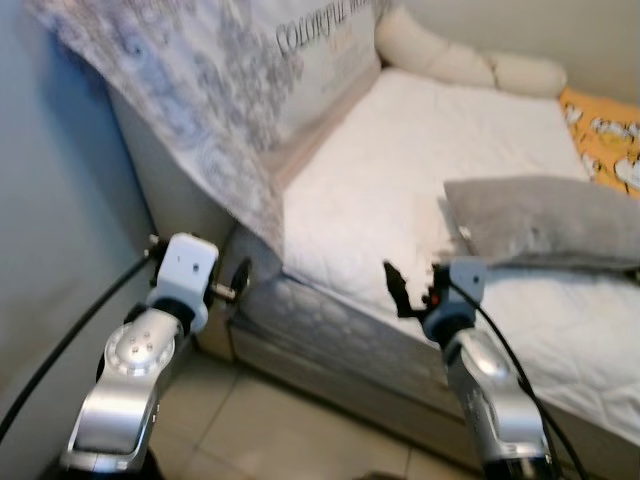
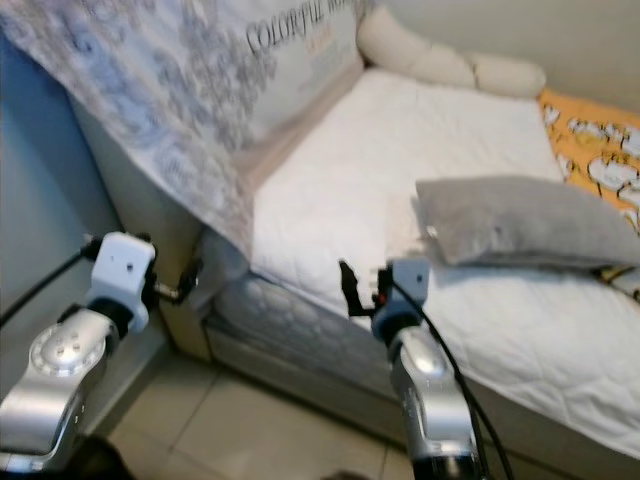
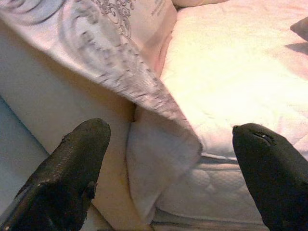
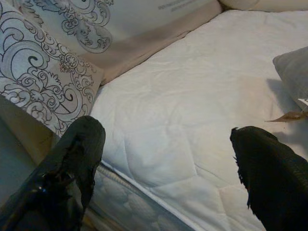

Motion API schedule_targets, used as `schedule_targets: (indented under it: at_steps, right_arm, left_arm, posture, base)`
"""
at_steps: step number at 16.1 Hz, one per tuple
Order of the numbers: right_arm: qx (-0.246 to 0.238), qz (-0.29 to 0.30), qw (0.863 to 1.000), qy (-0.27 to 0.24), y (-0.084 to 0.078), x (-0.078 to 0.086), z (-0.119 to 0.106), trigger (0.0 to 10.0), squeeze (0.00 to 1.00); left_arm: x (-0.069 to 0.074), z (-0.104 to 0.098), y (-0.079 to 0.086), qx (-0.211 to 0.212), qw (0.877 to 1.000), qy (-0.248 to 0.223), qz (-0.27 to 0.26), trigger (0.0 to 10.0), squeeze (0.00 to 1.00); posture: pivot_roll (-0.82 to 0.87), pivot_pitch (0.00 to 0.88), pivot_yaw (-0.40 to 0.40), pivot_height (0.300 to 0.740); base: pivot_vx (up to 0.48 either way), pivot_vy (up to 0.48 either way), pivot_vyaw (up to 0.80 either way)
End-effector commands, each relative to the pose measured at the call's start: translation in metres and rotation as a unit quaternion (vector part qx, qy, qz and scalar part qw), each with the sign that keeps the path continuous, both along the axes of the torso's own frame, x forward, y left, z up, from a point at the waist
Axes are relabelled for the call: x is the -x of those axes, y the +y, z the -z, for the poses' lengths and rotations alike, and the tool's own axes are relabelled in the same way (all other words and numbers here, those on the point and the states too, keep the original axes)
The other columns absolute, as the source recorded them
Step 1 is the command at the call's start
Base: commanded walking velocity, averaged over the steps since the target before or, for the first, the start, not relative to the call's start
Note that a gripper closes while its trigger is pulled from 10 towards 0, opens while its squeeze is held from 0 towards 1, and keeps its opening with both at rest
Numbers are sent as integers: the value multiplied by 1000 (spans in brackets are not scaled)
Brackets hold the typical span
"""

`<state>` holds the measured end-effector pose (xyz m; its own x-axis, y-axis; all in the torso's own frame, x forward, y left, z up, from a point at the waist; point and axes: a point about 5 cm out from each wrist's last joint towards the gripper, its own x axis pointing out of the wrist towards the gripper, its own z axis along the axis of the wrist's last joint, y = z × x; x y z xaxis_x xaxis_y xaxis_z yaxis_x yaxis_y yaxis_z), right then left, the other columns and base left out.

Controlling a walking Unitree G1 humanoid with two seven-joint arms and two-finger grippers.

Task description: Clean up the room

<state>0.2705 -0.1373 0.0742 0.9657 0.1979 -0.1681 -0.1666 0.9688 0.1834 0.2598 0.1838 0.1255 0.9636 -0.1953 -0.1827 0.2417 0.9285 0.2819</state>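
1. Standing at the near corner of the bed point(image 1: 400, 180), the robot holds both arms forward; the left gripper point(image 3: 171, 168) hangs by the bed's end panel, the right gripper point(image 4: 168, 168) over the mattress edge.
2. Both pairs of black fingers are spread wide with nothing between them, as each wrist view shows.
3. The likeliest thing to tidy is the grey pillow point(image 1: 545, 222), lying flat on the white mattress, toward the robot's right and beyond the right gripper; they are apart, not touching.
4. Its long axis runs roughly across the bed, from its near corner by the right gripper out toward the right; that near corner points back at the gripper.
5. The right arm is clearly the nearer one; the left is well apart from the pillow.
6. A patterned blanket point(image 1: 200, 90) drapes over the end panel, its hanging corner just ahead of the left gripper, so the left arm is better placed for that.
7. A small brown scrap point(image 4: 288, 116) lies beside the pillow's edge; what it is cannot be told.
8. An orange printed cloth point(image 1: 605, 140) lies at the far right of the bed.
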Motion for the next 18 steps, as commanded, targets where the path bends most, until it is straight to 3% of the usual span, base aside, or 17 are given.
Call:
schedule_targets:
  at_steps: [1,13,18]
  right_arm:
    - [7,10,1000,-6,-6,-3,-3,10000,0]
    - [10,37,999,-3,-11,-7,-4,10000,0]
    - [-4,61,998,-10,-13,-6,-4,10000,0]
  left_arm:
    - [1,-1,-4,1,1000,-2,6,10000,0]
    - [-6,-4,-2,24,999,-14,-22,10000,0]
    - [-5,-9,1,26,999,-26,-18,10000,0]
  posture:
    - [21,0,-33,740]
    - [27,0,-50,740]
    - [29,0,-34,740]
  base:
    - [0,0,0]
    - [0,0,0]
    - [0,0,-730]
